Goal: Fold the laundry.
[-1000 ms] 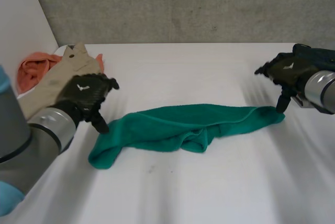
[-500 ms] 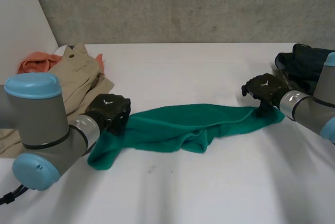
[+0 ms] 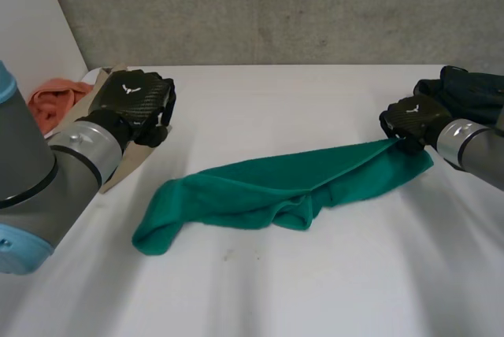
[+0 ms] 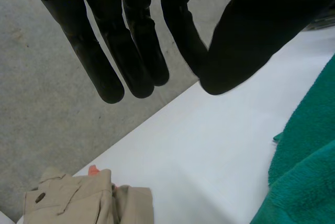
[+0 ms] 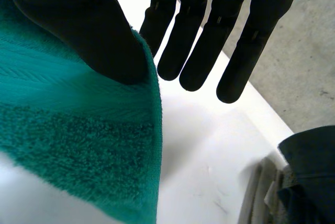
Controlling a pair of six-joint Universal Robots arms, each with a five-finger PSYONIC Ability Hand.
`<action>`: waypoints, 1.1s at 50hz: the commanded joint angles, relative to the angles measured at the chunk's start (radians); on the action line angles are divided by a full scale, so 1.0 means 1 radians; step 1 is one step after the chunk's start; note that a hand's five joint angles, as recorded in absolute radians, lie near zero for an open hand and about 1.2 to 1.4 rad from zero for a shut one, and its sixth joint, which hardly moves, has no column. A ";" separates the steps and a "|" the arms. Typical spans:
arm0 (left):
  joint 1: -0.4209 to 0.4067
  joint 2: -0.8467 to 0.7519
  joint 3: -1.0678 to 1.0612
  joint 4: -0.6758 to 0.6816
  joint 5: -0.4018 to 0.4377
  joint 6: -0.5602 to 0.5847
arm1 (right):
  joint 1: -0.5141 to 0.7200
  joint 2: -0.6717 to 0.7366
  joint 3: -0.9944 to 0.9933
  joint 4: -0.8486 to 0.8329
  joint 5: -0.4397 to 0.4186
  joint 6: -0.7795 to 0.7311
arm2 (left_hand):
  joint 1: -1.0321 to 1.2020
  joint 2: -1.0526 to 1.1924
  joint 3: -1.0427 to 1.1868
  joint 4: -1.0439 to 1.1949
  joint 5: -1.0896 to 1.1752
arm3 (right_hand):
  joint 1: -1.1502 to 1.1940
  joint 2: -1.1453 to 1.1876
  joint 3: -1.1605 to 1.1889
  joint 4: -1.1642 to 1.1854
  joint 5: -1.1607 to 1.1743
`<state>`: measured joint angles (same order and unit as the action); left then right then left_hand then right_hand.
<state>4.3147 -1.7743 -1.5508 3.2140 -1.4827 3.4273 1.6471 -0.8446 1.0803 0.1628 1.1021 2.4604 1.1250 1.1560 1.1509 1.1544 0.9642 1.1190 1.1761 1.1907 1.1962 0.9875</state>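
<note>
Pinching green towel (image 3: pixel 260 187) by its end with right hand (image 3: pixel 411 116), right of frame; left hand (image 3: pixel 132 101) upper left, fingers (image 4: pixel 107 72) straight, wide, empty.

Tabletop (image 3: pixel 260 290): white, lying flat and wide.
Back wall (image 3: pixel 260 6): grey and rough, standing behind the tabletop.
Side wall (image 3: pixel 31 30): white, standing at the left.

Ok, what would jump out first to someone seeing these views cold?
A green towel lies bunched in a long strip across the middle of the white table. The right hand pinches its right end, thumb on the hem, with that edge drawn up taut. The left hand hangs open with straight fingers, holding nothing, above a beige garment at the far left corner.
</note>
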 commanded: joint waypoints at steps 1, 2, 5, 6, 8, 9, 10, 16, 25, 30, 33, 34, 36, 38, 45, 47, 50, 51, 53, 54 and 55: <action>0.002 -0.074 -0.057 0.026 0.021 0.004 | 0.000 -0.094 0.110 0.034 -0.014 -0.026 | -0.456 -0.487 -0.482 -0.486 -0.470 | 0.277 0.220 0.206 0.200 0.234; 0.008 -0.124 -0.049 0.023 0.022 0.004 | 0.000 -0.111 0.145 0.034 -0.019 -0.029 | -0.506 -0.537 -0.532 -0.535 -0.520 | 0.277 0.220 0.206 0.200 0.234; 0.016 -0.189 -0.037 0.021 0.024 0.001 | 0.002 -0.154 0.202 0.024 -0.018 -0.029 | -0.539 -0.570 -0.565 -0.568 -0.552 | 0.277 0.220 0.206 0.200 0.234; 0.016 -0.226 -0.028 0.020 0.027 0.001 | 0.000 -0.166 0.213 0.023 -0.016 -0.029 | -0.541 -0.573 -0.567 -0.571 -0.555 | 0.277 0.220 0.206 0.200 0.234; 0.013 -0.258 -0.017 0.020 0.038 0.004 | 0.002 -0.200 0.237 0.021 -0.016 -0.026 | -0.542 -0.573 -0.567 -0.571 -0.555 | 0.277 0.220 0.206 0.200 0.234; 0.014 -0.266 -0.012 0.020 0.042 0.004 | 0.003 -0.211 0.243 0.023 -0.016 -0.023 | -0.542 -0.573 -0.567 -0.571 -0.555 | 0.277 0.220 0.206 0.200 0.234; 0.014 -0.278 -0.008 0.021 0.047 0.004 | 0.003 -0.221 0.250 0.023 -0.016 -0.020 | -0.542 -0.573 -0.567 -0.571 -0.555 | 0.277 0.220 0.206 0.200 0.234; 0.019 -0.365 0.055 0.021 0.076 0.004 | 0.007 -0.295 0.291 0.024 -0.013 -0.017 | -0.401 -0.432 -0.427 -0.431 -0.415 | 0.277 0.220 0.206 0.200 0.234; 0.020 -0.357 0.097 0.017 0.061 0.007 | -0.004 -0.304 0.279 0.040 0.033 -0.034 | 0.271 0.240 0.245 0.242 0.258 | 0.277 0.220 0.206 0.200 0.234; 0.026 -0.084 0.078 -0.051 0.064 -0.013 | -0.004 -0.391 0.254 0.082 0.189 -0.111 | 0.271 0.240 0.245 0.242 0.258 | 0.277 0.220 0.206 0.200 0.234; 0.026 0.010 0.075 -0.082 0.065 -0.023 | 0.002 -0.473 0.248 0.099 0.261 -0.179 | 0.271 0.240 0.245 0.242 0.258 | 0.277 0.220 0.206 0.200 0.234; 0.026 0.066 0.074 -0.097 0.067 -0.033 | 0.003 -0.490 0.247 0.104 0.277 -0.193 | 0.271 0.240 0.245 0.242 0.258 | 0.277 0.220 0.206 0.200 0.234; 0.028 0.117 0.074 -0.109 0.070 -0.049 | 0.005 -0.528 0.247 0.119 0.301 -0.224 | 0.271 0.240 0.245 0.242 0.258 | 0.277 0.220 0.206 0.200 0.234; 0.033 0.171 0.071 -0.126 0.075 -0.075 | 0.010 -0.583 0.250 0.161 0.317 -0.261 | 0.271 0.240 0.245 0.242 0.258 | 0.277 0.220 0.206 0.200 0.234; 0.037 0.064 0.084 -0.169 0.082 -0.077 | 0.068 -0.578 0.251 0.228 0.323 -0.282 | 0.271 0.240 0.245 0.242 0.258 | 0.277 0.220 0.206 0.200 0.234; 0.040 -0.005 0.110 -0.169 0.081 -0.073 | 0.100 -0.519 0.236 0.227 0.326 -0.282 | 0.271 0.240 0.245 0.242 0.258 | 0.277 0.220 0.206 0.200 0.234; 0.057 -0.155 0.207 -0.168 0.073 -0.042 | 0.140 -0.394 0.155 0.213 0.351 -0.273 | 0.271 0.240 0.245 0.242 0.258 | 0.277 0.220 0.206 0.200 0.234; 0.059 -0.187 0.233 -0.166 0.073 -0.030 | 0.148 -0.363 0.129 0.202 0.361 -0.270 | 0.271 0.240 0.245 0.242 0.258 | 0.277 0.220 0.206 0.200 0.234; 0.062 -0.301 0.351 -0.155 0.073 0.027 | 0.161 -0.279 0.043 0.144 0.401 -0.258 | 0.271 0.240 0.245 0.242 0.258 | 0.277 0.220 0.206 0.200 0.234; 0.060 -0.335 0.397 -0.146 0.071 0.050 | 0.169 -0.251 0.006 0.109 0.415 -0.253 | 0.271 0.240 0.245 0.242 0.258 | 0.277 0.220 0.206 0.200 0.234; 0.056 -0.367 0.449 -0.132 0.071 0.070 | 0.178 -0.226 -0.032 0.069 0.429 -0.248 | 0.271 0.240 0.245 0.242 0.258 | 0.277 0.220 0.206 0.200 0.234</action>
<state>4.3665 -1.8866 -1.3485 3.0463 -1.4057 3.3892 1.7693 -1.2718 1.2383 0.3673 1.4572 2.1846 1.1033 1.1988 1.1920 1.2036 0.9443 1.1190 1.1761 1.1948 1.2008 0.9956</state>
